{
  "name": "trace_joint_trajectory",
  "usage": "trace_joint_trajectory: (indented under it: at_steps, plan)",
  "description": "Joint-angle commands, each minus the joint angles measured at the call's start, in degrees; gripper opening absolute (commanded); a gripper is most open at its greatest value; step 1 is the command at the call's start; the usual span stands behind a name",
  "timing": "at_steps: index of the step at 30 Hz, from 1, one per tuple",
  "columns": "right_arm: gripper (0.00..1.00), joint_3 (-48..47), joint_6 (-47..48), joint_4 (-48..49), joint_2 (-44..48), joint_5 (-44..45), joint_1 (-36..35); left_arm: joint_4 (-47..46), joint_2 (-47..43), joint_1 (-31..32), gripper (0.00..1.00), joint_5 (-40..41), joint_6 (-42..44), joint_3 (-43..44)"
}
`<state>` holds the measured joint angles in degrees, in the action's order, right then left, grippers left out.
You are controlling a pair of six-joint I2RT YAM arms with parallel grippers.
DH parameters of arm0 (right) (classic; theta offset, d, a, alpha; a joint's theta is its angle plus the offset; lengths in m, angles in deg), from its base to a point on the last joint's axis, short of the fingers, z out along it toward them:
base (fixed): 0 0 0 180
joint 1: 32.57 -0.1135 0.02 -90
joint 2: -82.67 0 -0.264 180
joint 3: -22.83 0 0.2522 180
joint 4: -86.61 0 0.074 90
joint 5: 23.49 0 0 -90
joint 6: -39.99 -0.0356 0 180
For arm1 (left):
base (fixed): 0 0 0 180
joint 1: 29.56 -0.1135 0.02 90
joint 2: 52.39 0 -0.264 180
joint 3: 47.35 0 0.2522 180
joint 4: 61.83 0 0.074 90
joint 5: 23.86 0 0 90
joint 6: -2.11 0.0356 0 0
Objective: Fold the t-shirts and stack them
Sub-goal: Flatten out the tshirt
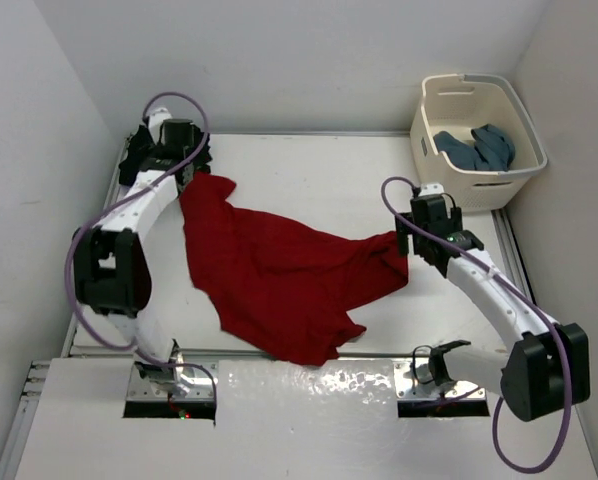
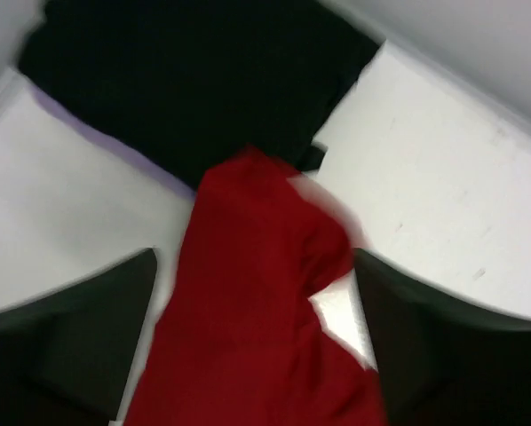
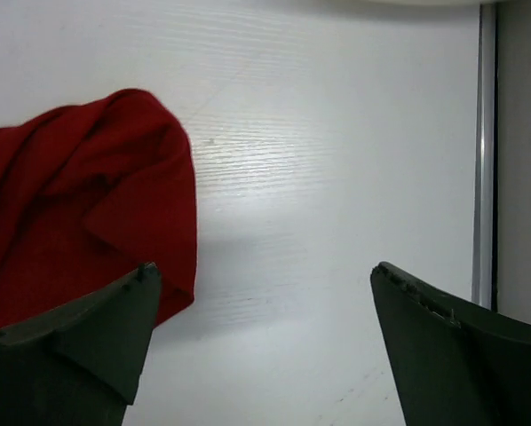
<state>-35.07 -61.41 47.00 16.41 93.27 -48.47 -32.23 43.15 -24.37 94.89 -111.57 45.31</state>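
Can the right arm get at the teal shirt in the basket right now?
Probably yes: the basket is open-topped, nothing covers the teal shirt, and the right tool is open and empty nearby.

Red t-shirt [image 3: 88, 195] bunched on white table [image 3: 336, 177]. Right gripper [image 3: 261, 271] jaws spread wide: one finger [image 3: 79, 346] overlaps shirt's edge, other well right of shirt.

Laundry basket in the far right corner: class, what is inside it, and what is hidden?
Inside the cream laundry basket lies a crumpled teal blue t-shirt. Whatever lies beneath that cloth, and the basket's floor there, is covered and cannot be seen.
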Motion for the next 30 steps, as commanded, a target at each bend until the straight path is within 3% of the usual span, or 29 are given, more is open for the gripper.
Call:
trace_joint_trajectory:
  at_steps: [1,5,9,13,19,26,30]
  plan:
    - [0.99,-2.09,-5.04,1.94,1.74,-0.40,2.28,-2.12,-0.37,-0.53,0.99,-9.93,0.47,7.33]
    - [0.99,-0.51,-6.26,2.47,2.80,-6.71,2.37,-5.37,-3.52,1.13,1.00,-16.69,0.13,2.43]
    - [0.99,1.51,-7.32,2.99,0.61,-10.32,2.28,-4.85,-8.70,8.05,1.00,-19.61,-2.50,-5.05]
    - [0.99,3.44,-7.85,6.07,-2.02,-17.34,2.28,-4.41,-10.91,17.20,1.00,-21.36,-6.80,-17.67]
    - [0.99,5.29,-6.62,9.22,-6.42,-22.28,2.28,-6.87,-11.79,20.56,1.00,-25.52,-13.32,-34.66]
    - [0.99,5.30,-6.44,11.17,-11.34,-20.18,2.36,-8.80,-2.42,20.91,1.00,-21.64,-7.81,-34.61]
    - [0.99,4.59,-6.88,11.69,-13.63,-17.37,2.36,-7.32,9.19,20.91,1.00,-21.45,-2.35,-21.82]
